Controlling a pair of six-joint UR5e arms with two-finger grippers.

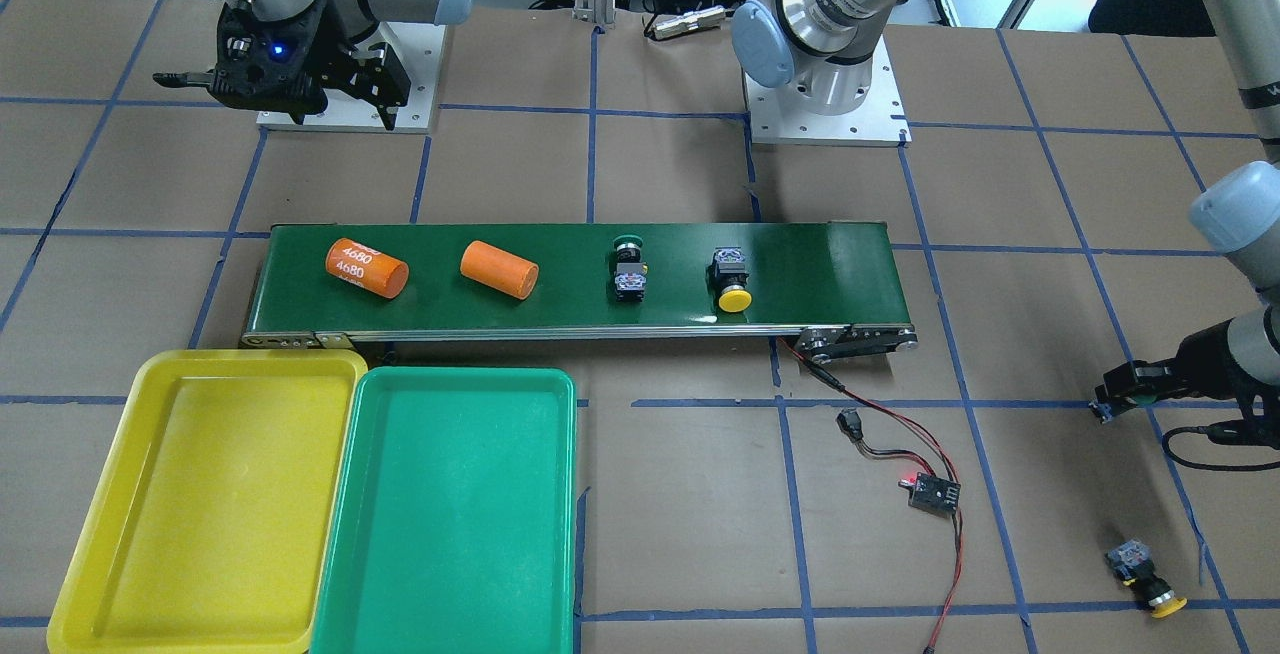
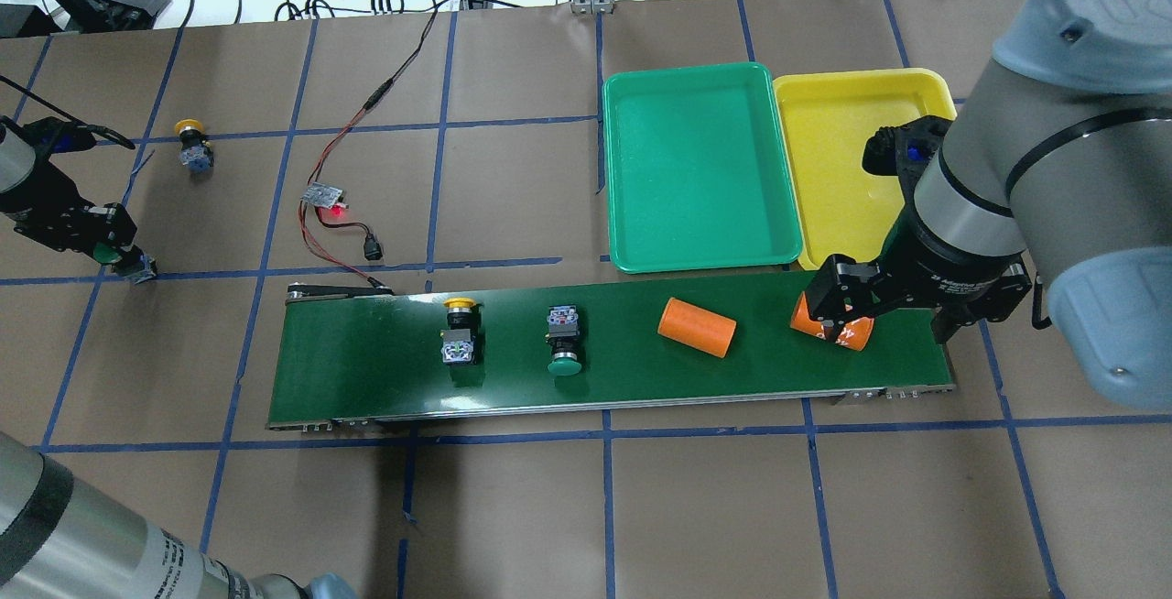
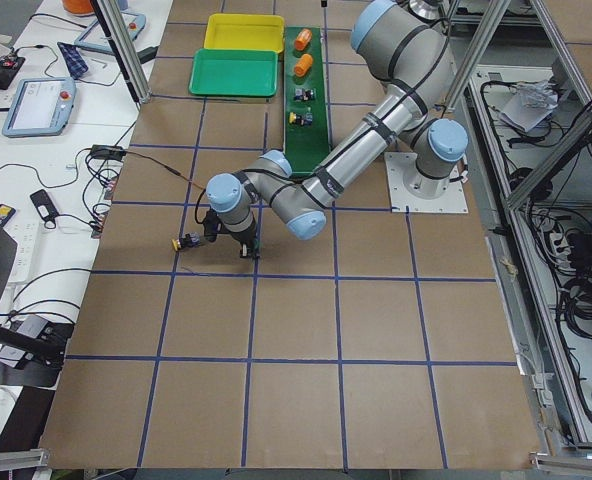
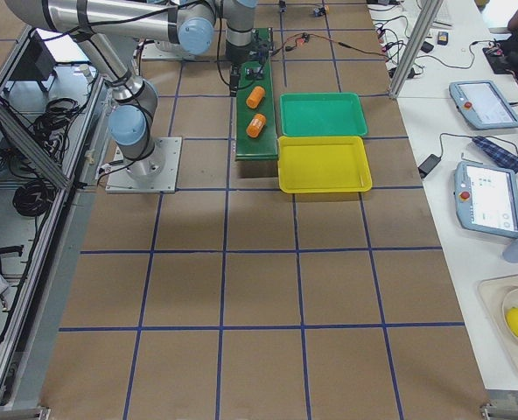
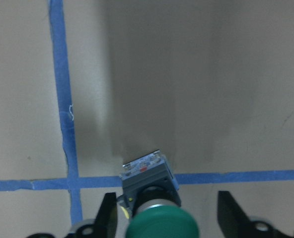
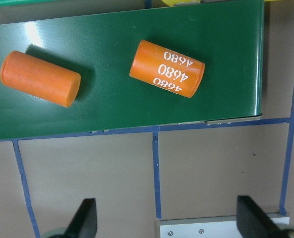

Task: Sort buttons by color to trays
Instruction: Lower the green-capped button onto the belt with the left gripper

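On the belt lie a yellow-capped button (image 1: 733, 284) and a green-capped button (image 1: 628, 269). A second yellow button (image 1: 1145, 579) lies on the table far off to one side. My left gripper (image 5: 169, 218) is open low over the table. Its fingers (image 5: 109, 218) straddle a second green button (image 5: 149, 181), with a gap on one side. My right gripper (image 6: 169, 218) is open and empty, hovering over the belt's end by the 4680 cylinder (image 6: 167, 68). The yellow tray (image 1: 210, 504) and the green tray (image 1: 450, 514) sit side by side, with nothing in them.
A dark green conveyor belt (image 1: 800, 274) crosses the table. It also carries a plain orange cylinder (image 1: 499, 269). A small circuit board (image 1: 933, 492) with red and black wires lies between the belt and the far yellow button.
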